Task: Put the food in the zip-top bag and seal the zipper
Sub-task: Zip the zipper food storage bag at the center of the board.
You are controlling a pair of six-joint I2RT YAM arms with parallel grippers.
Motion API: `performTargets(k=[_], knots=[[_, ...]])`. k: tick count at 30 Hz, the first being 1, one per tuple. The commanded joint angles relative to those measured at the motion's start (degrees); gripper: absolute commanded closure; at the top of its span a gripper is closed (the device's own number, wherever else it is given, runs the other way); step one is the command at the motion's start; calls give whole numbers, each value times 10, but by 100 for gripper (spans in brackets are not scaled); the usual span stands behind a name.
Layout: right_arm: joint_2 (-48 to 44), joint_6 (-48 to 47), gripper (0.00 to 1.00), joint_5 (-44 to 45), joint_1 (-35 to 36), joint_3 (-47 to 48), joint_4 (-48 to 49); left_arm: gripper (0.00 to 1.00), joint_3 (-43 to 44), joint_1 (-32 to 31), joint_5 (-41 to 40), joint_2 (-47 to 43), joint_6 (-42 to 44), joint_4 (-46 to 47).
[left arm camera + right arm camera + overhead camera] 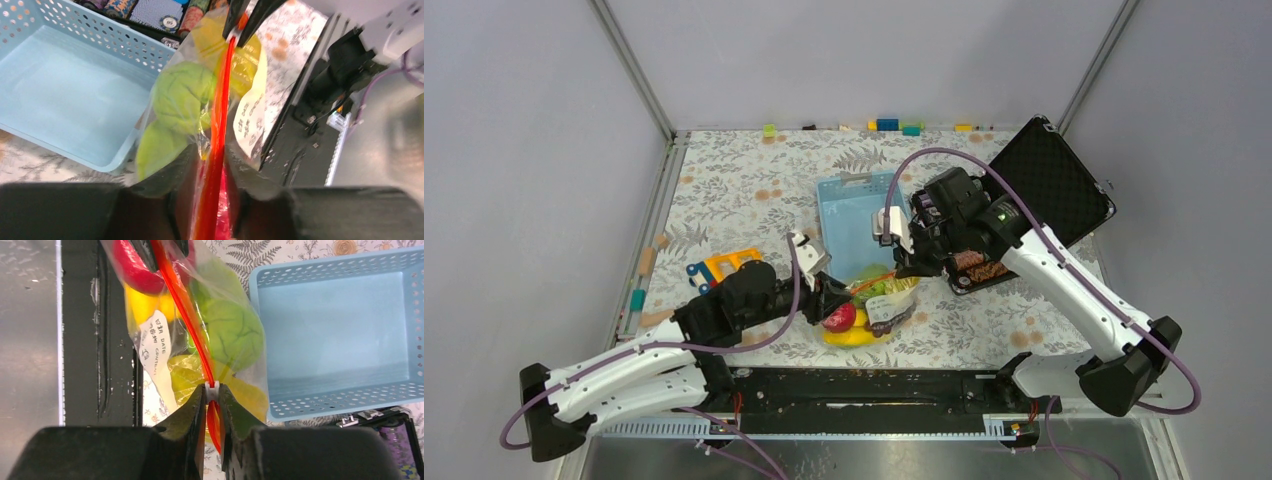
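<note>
Over floral tablecloth (724, 190), left claw (212, 156) stands open around one zipper end and right claw (212, 396) pinches the other.

The food (856, 318) is contained in the zip-top bag (890, 300), laid on the tabletop (724, 190) at 6 o'clock from the basket (852, 205).

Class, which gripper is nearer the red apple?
Left. The left gripper is open around the zipper right beside the red apple; the right gripper pinches the zipper's far end.

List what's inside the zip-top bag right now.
Through the zip-top bag: red apple, yellow banana, green cabbage head, purple grapes. The white label and folds cover the rest.
</note>
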Motion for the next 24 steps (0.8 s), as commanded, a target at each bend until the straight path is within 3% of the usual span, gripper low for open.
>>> performTargets(k=[1, 2, 4, 7, 10, 14, 24], knots=[[-2, 6, 100, -118, -26, 43, -2, 48, 53, 3, 54, 26, 29, -30], [-6, 10, 100, -146, -26, 39, 11, 32, 60, 2, 65, 32, 33, -24], [-19, 25, 100, -178, -24, 22, 41, 15, 72, 3, 82, 47, 39, -10], [-43, 61, 100, -186, -21, -10, 91, 5, 85, 3, 123, 63, 53, 14], [-60, 61, 100, -183, -21, -31, 100, 4, 106, 3, 145, 86, 66, 13], [-59, 56, 100, -186, -21, -36, 96, 10, 130, 2, 175, 118, 87, 8], [-50, 54, 100, -197, -20, -34, 95, 51, 166, 1, 206, 180, 107, -1]])
